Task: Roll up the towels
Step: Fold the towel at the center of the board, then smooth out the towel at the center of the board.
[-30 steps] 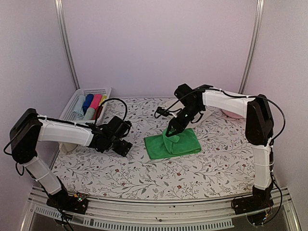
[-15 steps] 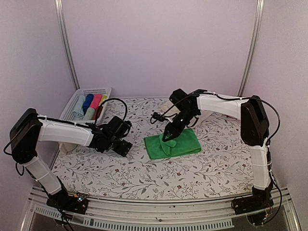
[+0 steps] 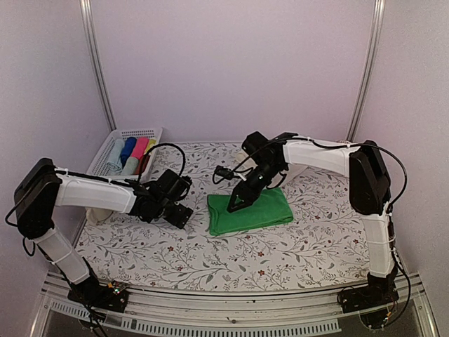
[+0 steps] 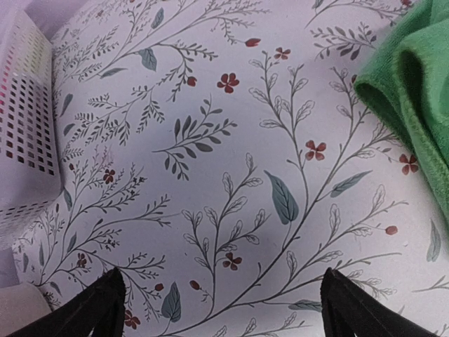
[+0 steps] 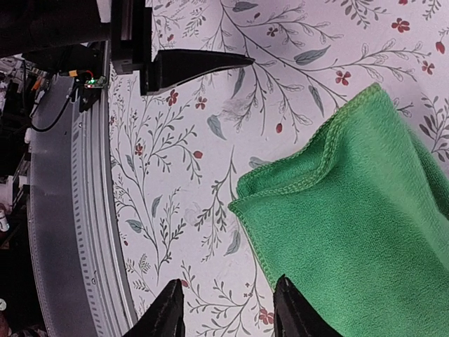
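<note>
The bright green towel lies folded flat on the flowered table; it also shows in the right wrist view and its corner in the left wrist view. My right gripper is open and empty, low over the towel's left edge, with one fingertip at the hem and the other over bare table; it shows in its own view. My left gripper is open and empty over bare table left of the towel, as its own view shows. I cannot pick out the cream-white towel.
A white slotted basket with blue, pink and other coloured rolls stands at the back left; its wall shows in the left wrist view. The left gripper's finger shows in the right wrist view. The table's metal front rail is close.
My right gripper has moved left and down across the green towel to its left edge. The raised fold it held now lies flat. The left arm has not moved.
</note>
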